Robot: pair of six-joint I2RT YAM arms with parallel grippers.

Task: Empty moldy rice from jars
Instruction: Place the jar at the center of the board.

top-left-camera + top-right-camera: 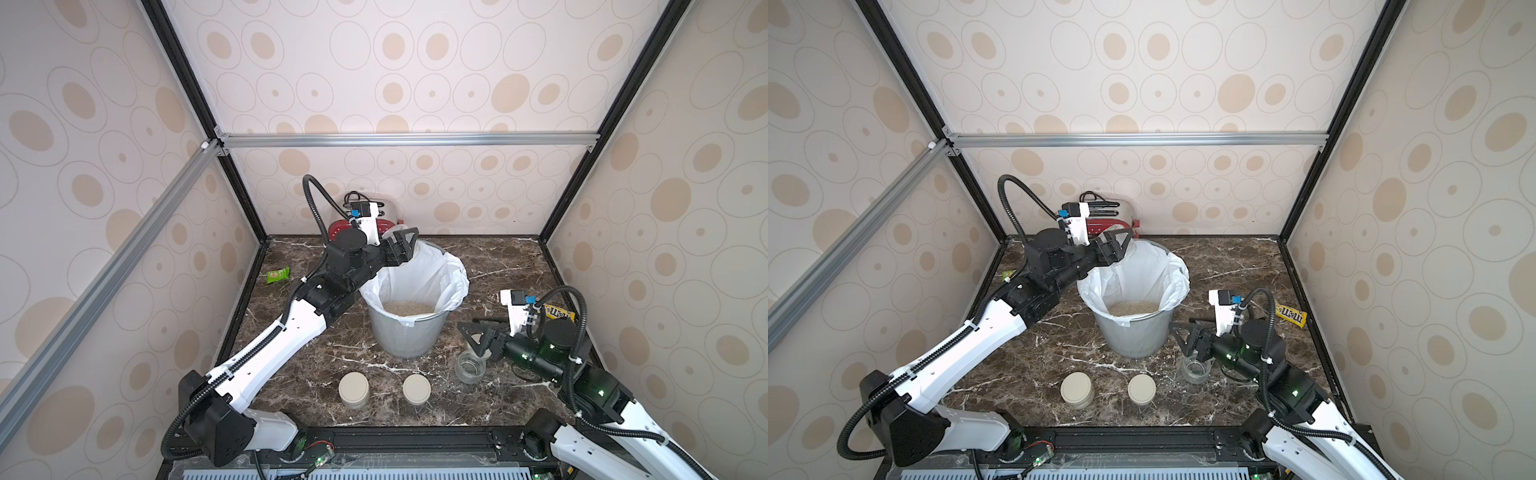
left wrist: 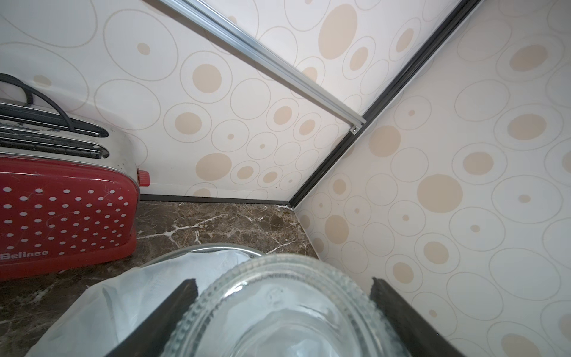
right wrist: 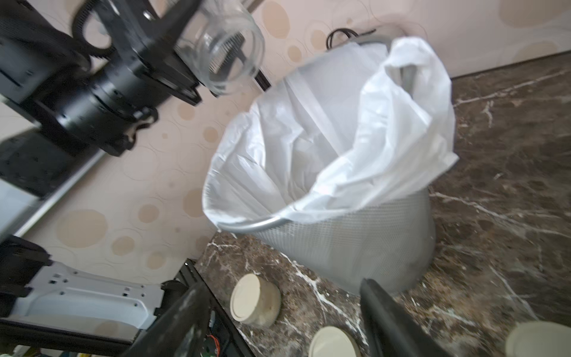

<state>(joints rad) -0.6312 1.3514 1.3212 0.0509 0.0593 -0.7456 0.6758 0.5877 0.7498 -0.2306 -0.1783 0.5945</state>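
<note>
While the left tool (image 1: 402, 248) is clamped on a clear glass jar (image 3: 228, 49), that held jar hangs tipped over the far left rim of the grey mesh bin (image 1: 405, 338), with its open mouth turned towards the white liner (image 1: 419, 270). No grains show inside the glass. The moldy rice (image 1: 409, 308) lies as a pale sandy layer at the bottom of the liner and shows in both top views.

The right tool (image 1: 473, 338) stands open. Its two black fingers (image 3: 389, 318) are spread well apart with nothing between them, low over the dark marbled surface (image 1: 498, 266) to the right of the bin. Just in front of it an uncapped jar (image 1: 470, 366) stands upright and looks empty.

Two lidded jars, one to the left (image 1: 354, 388) and one to the right (image 1: 416, 388), stand side by side near the front edge. They are apart from each other and from the bin, and their cream lids are on.

A third cream lid (image 3: 537, 338) sits close to the right tool. Whether a jar is under it cannot be told.

A red spotted toaster (image 2: 61, 210) stands behind the bin against the back wall. A green packet (image 1: 277, 275) lies by the left wall, and a yellow M&M's packet (image 1: 559, 312) lies by the right wall.
</note>
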